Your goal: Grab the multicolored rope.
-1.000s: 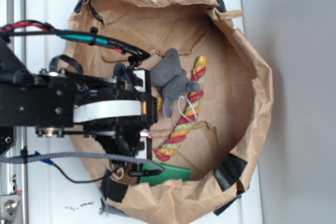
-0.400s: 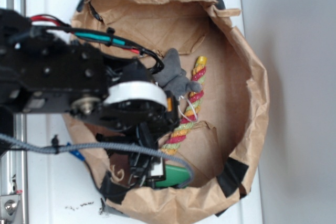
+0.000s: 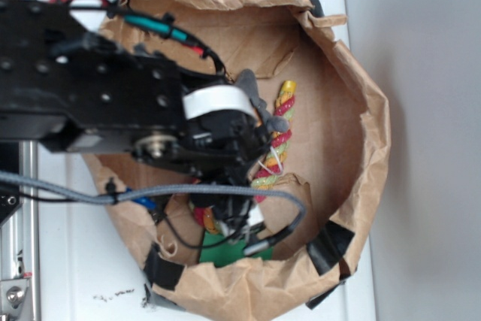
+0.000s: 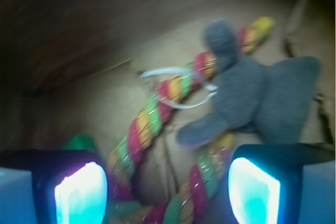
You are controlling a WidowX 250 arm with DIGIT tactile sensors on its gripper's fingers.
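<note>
The multicolored rope (image 3: 279, 131) of red, yellow and green strands lies on the floor of a brown paper bag. In the wrist view the rope (image 4: 157, 116) bends into a loop between the two lit fingers of my gripper (image 4: 167, 195). The jaws stand wide apart, one on each side of the loop, touching nothing. In the exterior view my gripper (image 3: 225, 212) sits low in the bag, above the rope's lower end, which the arm hides. A grey plush toy (image 4: 252, 98) with a white string loop lies across the rope's upper part.
The crumpled paper bag wall (image 3: 368, 133) rings the work area on a white surface (image 3: 68, 261). A green object (image 3: 225, 249) lies at the bag's lower edge beside the gripper. Black tape patches (image 3: 331, 246) mark the bag's rim.
The arm has swung further right and risen slightly, now covering most of the plush toy and the rope's lower end. Rope and toy have not moved.
</note>
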